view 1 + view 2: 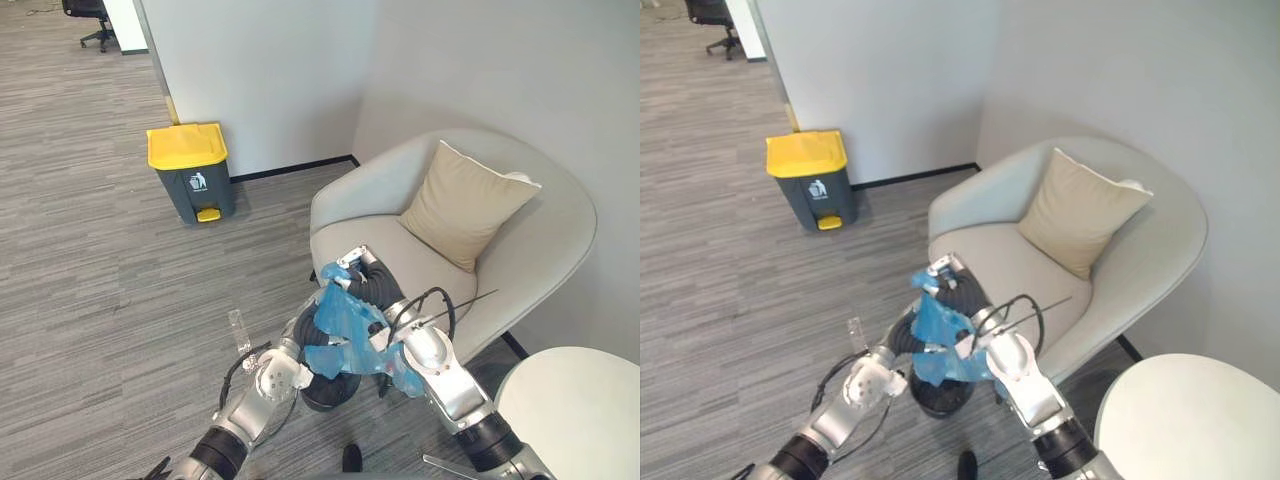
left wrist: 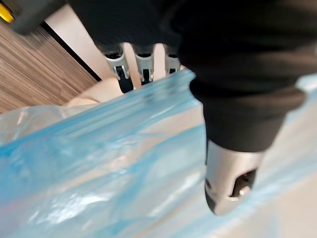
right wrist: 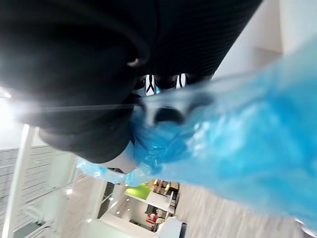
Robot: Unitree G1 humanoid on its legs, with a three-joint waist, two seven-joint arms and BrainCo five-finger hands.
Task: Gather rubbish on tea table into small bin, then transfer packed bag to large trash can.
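Note:
A crumpled blue plastic bag hangs between my two hands, just above a small black bin on the floor in front of the armchair. My left hand grips the bag's near side; in the left wrist view the thin blue film runs between its fingers and the thumb. My right hand holds the bag's upper far edge, and the right wrist view shows bunched blue plastic pinched at the hand. The large grey trash can with a yellow lid stands shut by the wall, far left.
A beige armchair with a tan cushion sits right behind the bag. A white round table is at the lower right. A small clear object lies on the carpet left of my hands. Open floor stretches toward the trash can.

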